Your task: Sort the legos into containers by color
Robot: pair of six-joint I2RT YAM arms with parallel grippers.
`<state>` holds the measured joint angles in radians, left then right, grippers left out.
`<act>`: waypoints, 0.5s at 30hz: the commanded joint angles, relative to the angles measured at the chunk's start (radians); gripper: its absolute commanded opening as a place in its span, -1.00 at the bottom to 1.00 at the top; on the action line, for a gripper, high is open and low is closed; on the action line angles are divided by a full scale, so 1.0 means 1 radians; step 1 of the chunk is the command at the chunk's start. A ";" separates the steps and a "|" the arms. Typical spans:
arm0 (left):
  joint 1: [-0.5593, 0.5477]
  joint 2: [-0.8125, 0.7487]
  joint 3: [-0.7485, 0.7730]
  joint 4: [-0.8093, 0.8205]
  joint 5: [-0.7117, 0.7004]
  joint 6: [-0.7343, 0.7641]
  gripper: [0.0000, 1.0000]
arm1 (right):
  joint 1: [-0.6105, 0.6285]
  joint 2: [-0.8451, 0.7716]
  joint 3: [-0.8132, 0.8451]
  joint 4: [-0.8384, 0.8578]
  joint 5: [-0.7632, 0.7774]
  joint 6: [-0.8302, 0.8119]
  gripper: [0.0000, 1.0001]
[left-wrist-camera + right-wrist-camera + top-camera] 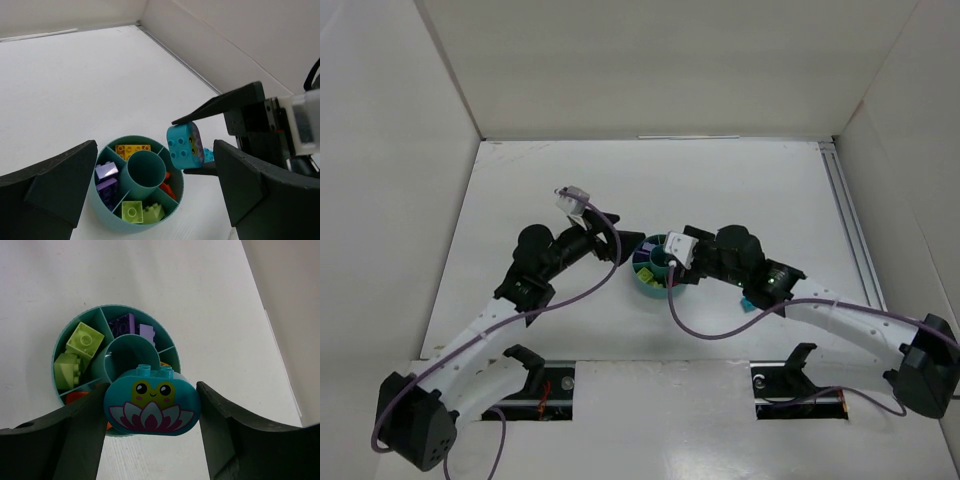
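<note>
The round teal dish (652, 270) (107, 217) (75, 322) holds sorted legos: yellow ones (132, 150), purple ones (106, 180) (129, 325), yellow-green ones (141, 211) (75, 352) and red-orange ones (169, 187). Its centre cup (146, 170) looks empty. My right gripper (670, 268) (151, 405) is shut on a teal lego (184, 146) (151, 402) printed with a frog and lotus, held just above the dish's rim on the right arm's side. My left gripper (618, 250) (155, 165) stands wide open in the air to the left of the dish, with nothing between its fingers.
Another small teal lego (747, 300) (207, 155) lies on the white table under the right arm, beside the dish. White walls enclose the table (720, 190) at the back and both sides. A rail (850, 230) runs along the right edge.
</note>
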<state>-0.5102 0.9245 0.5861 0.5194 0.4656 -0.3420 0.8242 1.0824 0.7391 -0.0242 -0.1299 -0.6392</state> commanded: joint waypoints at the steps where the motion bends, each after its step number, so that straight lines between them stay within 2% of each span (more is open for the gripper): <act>1: -0.001 -0.101 -0.037 -0.099 -0.188 -0.078 1.00 | 0.030 0.051 0.058 0.105 0.108 -0.040 0.28; 6: -0.001 -0.212 -0.086 -0.196 -0.254 -0.106 1.00 | 0.053 0.099 0.068 0.150 0.170 -0.030 0.28; 15: -0.001 -0.273 -0.109 -0.240 -0.274 -0.106 1.00 | 0.053 0.174 0.091 0.185 0.158 -0.020 0.28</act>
<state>-0.5091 0.6769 0.4786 0.2787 0.2180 -0.4370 0.8673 1.2308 0.7769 0.0849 0.0193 -0.6628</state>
